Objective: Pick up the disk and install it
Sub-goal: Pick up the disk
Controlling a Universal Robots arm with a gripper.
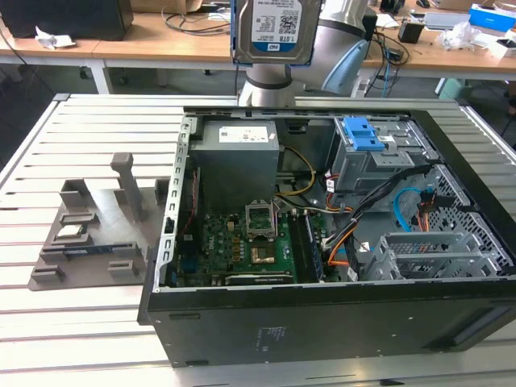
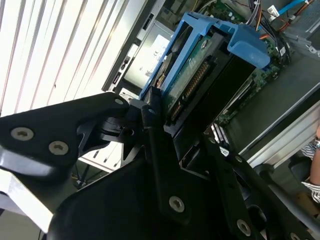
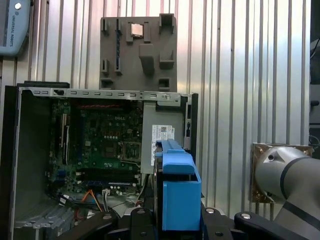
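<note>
Open computer case [image 1: 322, 322], grey fixture [image 1: 127, 185]

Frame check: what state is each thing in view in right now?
disk: held up above the case, not installed.
gripper: shut on the disk.
case: lying on its side, side panel off, inside exposed.
fixture: flat on the table beside the case.

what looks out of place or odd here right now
Nothing looks damaged or spilled. The one thing out of place is the disk, clamped in the gripper up above the open computer case rather than seated inside it.
</note>
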